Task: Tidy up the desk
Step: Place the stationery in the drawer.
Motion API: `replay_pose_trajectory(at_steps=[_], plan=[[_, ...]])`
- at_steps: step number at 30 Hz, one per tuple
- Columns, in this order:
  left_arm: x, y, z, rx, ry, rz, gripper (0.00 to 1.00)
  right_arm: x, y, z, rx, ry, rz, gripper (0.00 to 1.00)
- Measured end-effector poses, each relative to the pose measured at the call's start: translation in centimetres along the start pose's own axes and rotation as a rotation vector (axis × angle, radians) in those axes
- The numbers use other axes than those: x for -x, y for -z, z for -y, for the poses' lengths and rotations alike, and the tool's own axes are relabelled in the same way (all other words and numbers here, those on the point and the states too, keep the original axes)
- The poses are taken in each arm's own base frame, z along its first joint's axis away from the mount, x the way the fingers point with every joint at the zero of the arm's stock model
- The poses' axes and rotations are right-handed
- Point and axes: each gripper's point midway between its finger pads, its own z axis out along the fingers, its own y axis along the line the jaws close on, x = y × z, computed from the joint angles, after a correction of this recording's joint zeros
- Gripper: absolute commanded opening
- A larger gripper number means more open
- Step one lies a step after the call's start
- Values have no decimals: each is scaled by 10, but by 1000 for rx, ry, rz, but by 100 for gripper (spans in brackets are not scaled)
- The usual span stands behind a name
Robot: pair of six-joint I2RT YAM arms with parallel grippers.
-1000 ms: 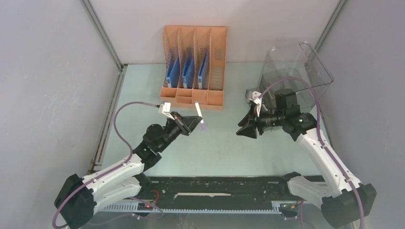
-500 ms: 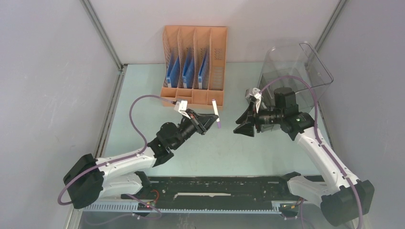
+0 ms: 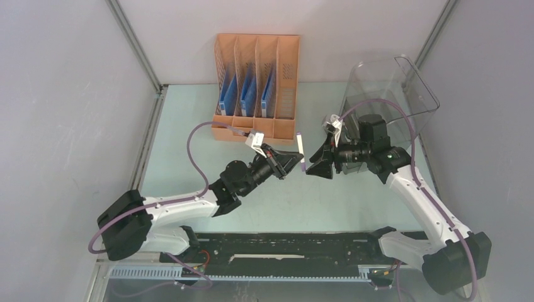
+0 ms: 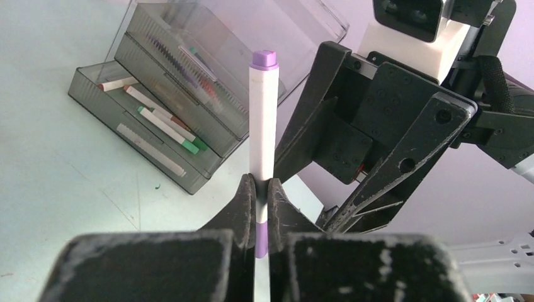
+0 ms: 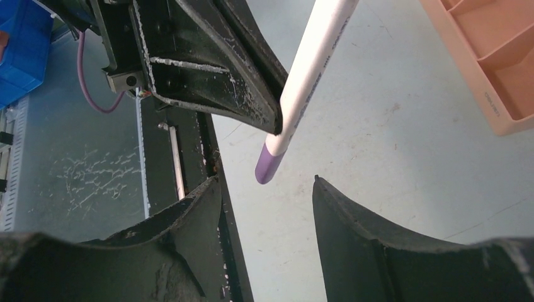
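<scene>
A white marker (image 3: 301, 150) with purple ends stands nearly upright above the middle of the pale green desk (image 3: 182, 138). My left gripper (image 3: 296, 158) is shut on its lower part; in the left wrist view the jaws (image 4: 263, 189) pinch the marker (image 4: 264, 119) just above the purple band. My right gripper (image 3: 308, 168) faces it from the right, open. In the right wrist view the marker's purple end (image 5: 269, 165) hangs just ahead of the gap between my right fingertips (image 5: 266, 187), touching neither finger.
An orange four-slot file rack (image 3: 257, 88) with blue items in three slots stands at the back. A clear smoky drawer bin (image 3: 403, 82) sits back right; its open drawers (image 4: 151, 119) hold several markers. A black rail (image 3: 283, 245) runs along the front edge.
My left arm has carried the marker to the right, up to the right gripper. The right gripper has opened a little wider and shifted slightly left.
</scene>
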Motion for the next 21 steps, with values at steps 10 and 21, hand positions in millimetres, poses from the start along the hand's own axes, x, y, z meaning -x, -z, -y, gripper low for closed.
replay_pose_trajectory(at_steps=[10,21], plan=[[-7,-11,12,-33,0,-6,0,-2,-3,5,-24,-22,3,60],[-14,-14,14,-41,2,-14,0,1,-3,10,-60,-44,12,47]])
